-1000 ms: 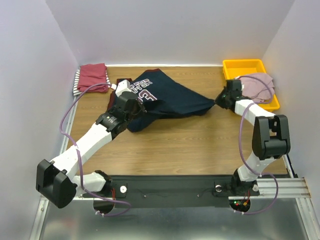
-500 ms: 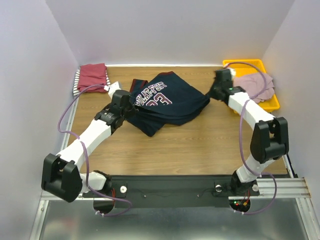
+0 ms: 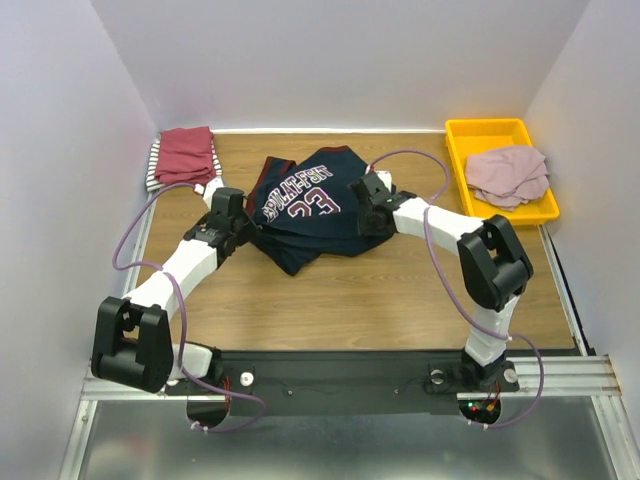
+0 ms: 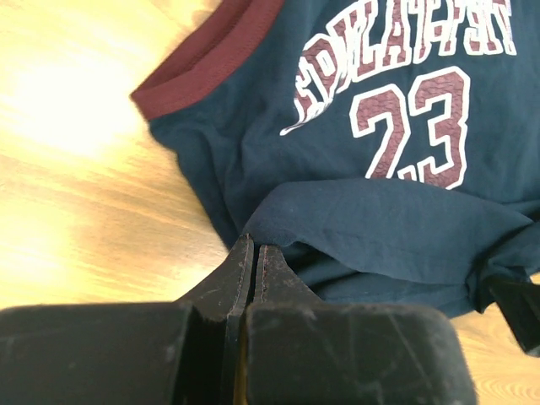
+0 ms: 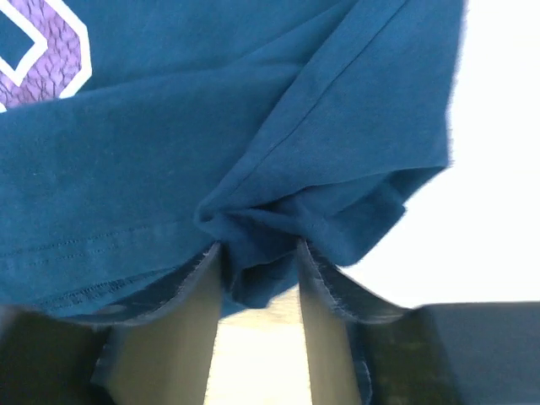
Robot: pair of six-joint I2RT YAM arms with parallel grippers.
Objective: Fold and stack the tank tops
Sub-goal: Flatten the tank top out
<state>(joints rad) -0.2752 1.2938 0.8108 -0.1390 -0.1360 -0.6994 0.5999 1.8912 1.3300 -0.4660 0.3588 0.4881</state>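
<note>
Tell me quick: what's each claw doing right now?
Left gripper: closed, pinching the navy jersey at its edge.
Right gripper: opening around a bunched fold.

I see a wood table [image 3: 400, 300] boxed in by plain pale walls [image 3: 340, 60] on three sides, evenly lit, a metal rail [image 3: 560, 375] along its near edge.

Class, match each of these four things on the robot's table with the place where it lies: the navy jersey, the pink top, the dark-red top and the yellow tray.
Things
1. navy jersey
2. pink top
3. dark-red top
4. yellow tray

Places
a. far right corner of the table
b. far left corner, on a striped top
c. middle of the table, number 23 facing up
d. inside the tray

Pairs: 1-c; 2-d; 3-b; 4-a
</note>
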